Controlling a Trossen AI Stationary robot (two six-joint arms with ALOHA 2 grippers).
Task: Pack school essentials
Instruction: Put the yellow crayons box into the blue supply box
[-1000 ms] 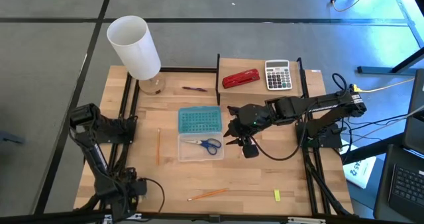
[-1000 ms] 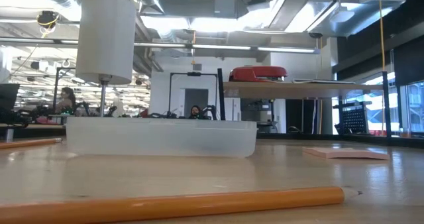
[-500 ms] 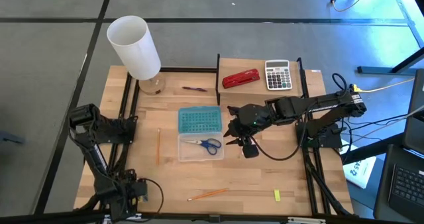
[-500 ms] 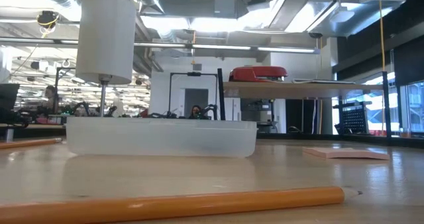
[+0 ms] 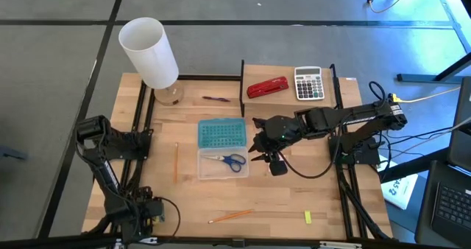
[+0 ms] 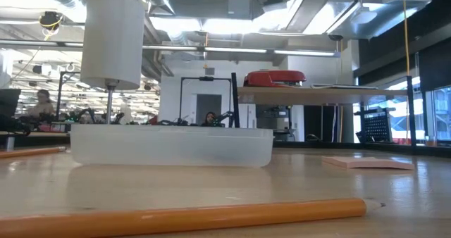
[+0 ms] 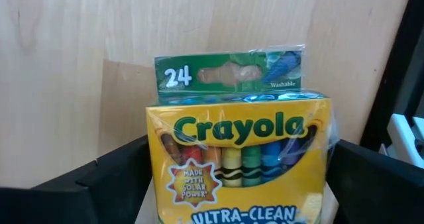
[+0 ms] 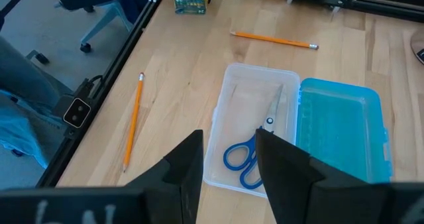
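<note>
You are looking at a packing job that is barely begun. Only the blue-handled scissors are lying inside the clear case, whose blue lid is lying open beside it in the middle of the tabletop.

The green-yellow crayon box is standing near the front left corner. Your left end effector is sitting astride it with its fingers spread wide, one on each side, and it is looking as if it is not yet clamping the box. Your right end effector is hovering just beside the case on its right. Its fingers are standing partly apart and are carrying nothing.

The rest is waiting loose:
- One orange pencil is lying left of the case.
- A second pencil is lying near the front edge.
- The tiny yellow block is sitting front right, well apart from the case.
- The thin dark-red pen is lying behind the lid.
- The pink sticky-note pad is showing flat on the wood in the low view. From above you are not seeing it, so the right arm is probably covering it.

Around all this, the red stapler and grey calculator are sitting on the raised shelf at the back, and neither belongs in the case. A tall white cylinder is standing at the back left, near the pen. The open lid is lying between the pen and the tray, so you are likely needing to reach over it.
</note>
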